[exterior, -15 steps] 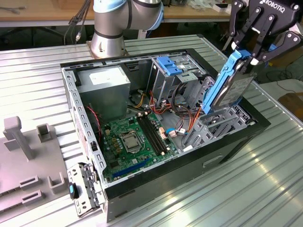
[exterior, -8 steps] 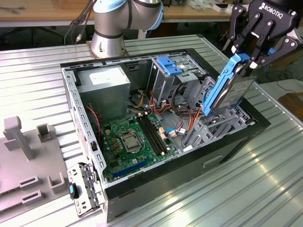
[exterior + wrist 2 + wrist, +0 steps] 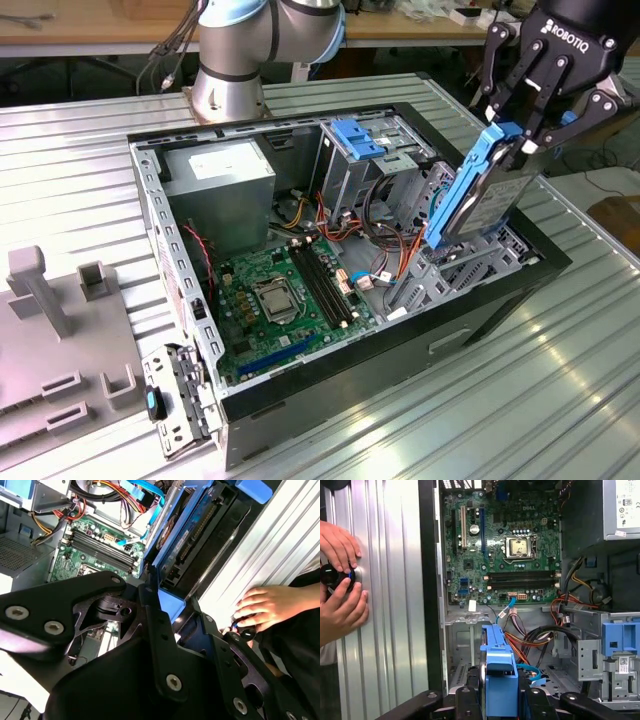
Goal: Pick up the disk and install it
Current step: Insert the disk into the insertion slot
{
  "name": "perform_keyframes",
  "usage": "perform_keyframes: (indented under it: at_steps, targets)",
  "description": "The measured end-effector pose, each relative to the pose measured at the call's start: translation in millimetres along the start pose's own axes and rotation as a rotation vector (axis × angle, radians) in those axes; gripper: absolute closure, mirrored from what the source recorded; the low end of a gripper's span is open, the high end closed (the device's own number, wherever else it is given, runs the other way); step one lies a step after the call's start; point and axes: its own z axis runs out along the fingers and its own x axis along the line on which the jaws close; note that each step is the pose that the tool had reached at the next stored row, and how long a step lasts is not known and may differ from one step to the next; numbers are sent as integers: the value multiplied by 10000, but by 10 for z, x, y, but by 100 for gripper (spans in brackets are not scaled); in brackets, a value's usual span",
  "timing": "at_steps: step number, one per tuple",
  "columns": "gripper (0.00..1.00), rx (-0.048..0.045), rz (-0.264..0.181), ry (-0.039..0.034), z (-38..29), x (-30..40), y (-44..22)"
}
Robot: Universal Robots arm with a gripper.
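Two fingers [image 3: 540, 100] clamp disk [image 3: 480, 190] by top edge, tilted above computer case [image 3: 330, 378].

The disk [image 3: 478, 195] is grey metal edged with bright blue rails. The gripper [image 3: 512, 140] is black with white lettering. The motherboard [image 3: 285, 300] is green, crossed by black slots and one blue slot. The power supply [image 3: 222, 178] is plain grey with a white label, and the bracket [image 3: 360, 135] is bright blue. The cables [image 3: 385, 235] run orange and red. The case [image 3: 480, 310] is black outside, bare grey inside. The tabletop [image 3: 560, 400] is silvery with parallel ribbed stripes
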Motion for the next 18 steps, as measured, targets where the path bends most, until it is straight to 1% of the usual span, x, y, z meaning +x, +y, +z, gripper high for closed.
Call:
perform_keyframes:
  at_steps: [3, 4, 8, 18]
  targets:
    - [63, -3, 3, 1, 31, 14, 0]
    - [63, -11, 2, 2, 53, 13, 0]
    - [63, -18, -11, 1, 94, 15, -3]
    - [63, -64, -12, 2, 137, 26, -32]
